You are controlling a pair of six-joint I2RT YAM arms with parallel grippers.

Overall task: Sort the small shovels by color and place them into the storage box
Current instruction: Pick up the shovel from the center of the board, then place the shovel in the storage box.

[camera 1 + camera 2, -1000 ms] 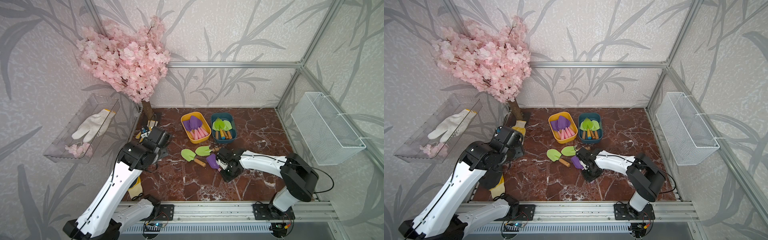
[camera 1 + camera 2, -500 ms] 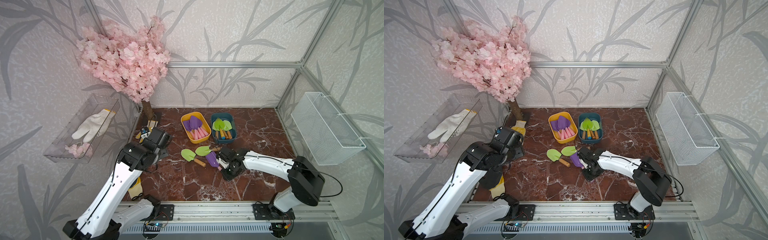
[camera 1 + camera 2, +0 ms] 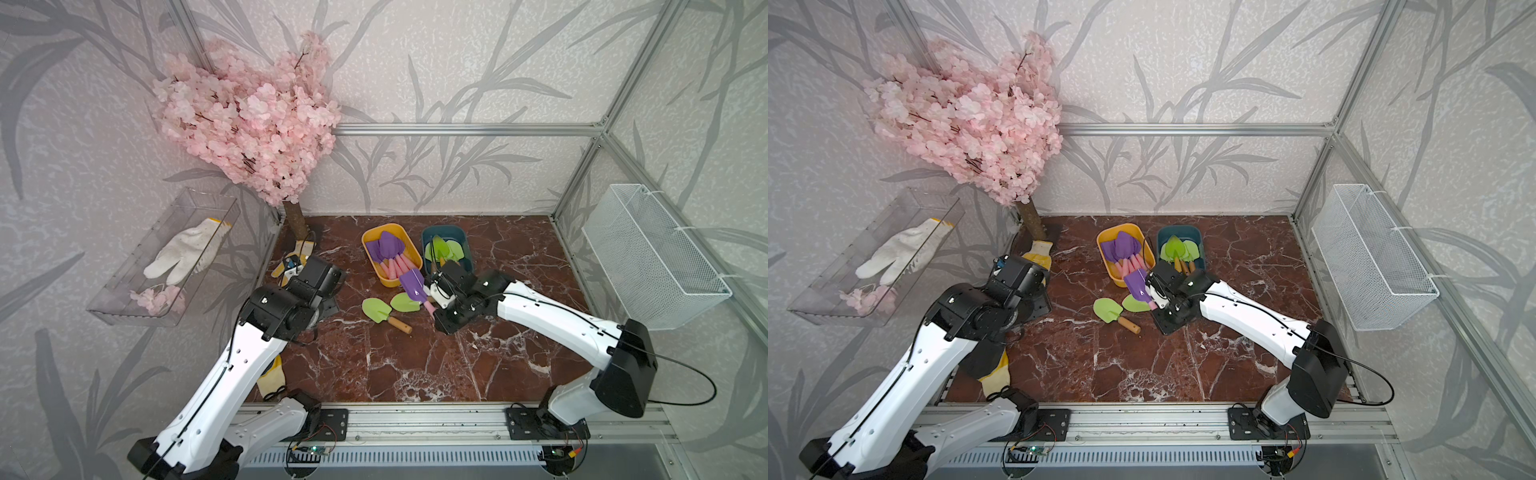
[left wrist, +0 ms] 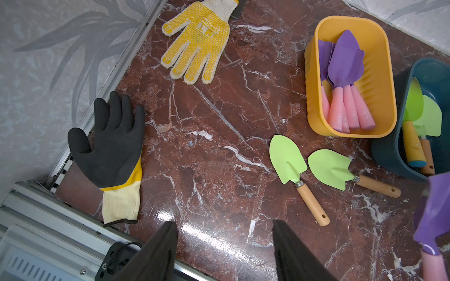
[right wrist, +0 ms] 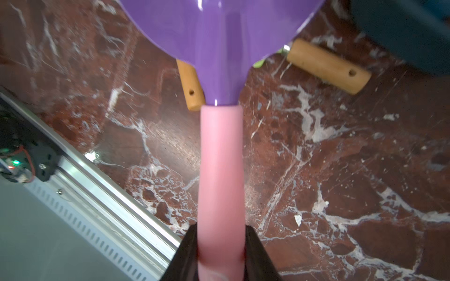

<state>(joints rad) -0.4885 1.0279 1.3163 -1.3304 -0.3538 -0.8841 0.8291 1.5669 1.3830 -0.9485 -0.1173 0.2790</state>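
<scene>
My right gripper (image 5: 220,233) is shut on the pink handle of a purple shovel (image 5: 219,31). In both top views the shovel (image 3: 412,284) hangs above the floor, just in front of the yellow storage box (image 3: 370,243). That box holds several purple shovels (image 4: 344,63). The teal storage box (image 3: 442,230) beside it holds green shovels (image 4: 414,99). Two light green shovels with wooden handles (image 4: 288,158) (image 4: 330,167) lie on the floor. My left gripper (image 4: 224,226) hovers open and empty over the left floor.
A yellow dotted glove (image 4: 197,41) and a black glove (image 4: 112,141) lie near the left wall. A clear tray with a white glove (image 3: 187,253) hangs left, a wire basket (image 3: 648,257) right. A blossom tree (image 3: 249,120) fills the back left corner.
The right gripper has risen and moved back toward the yellow box with the purple shovel. The left arm has stayed still.
</scene>
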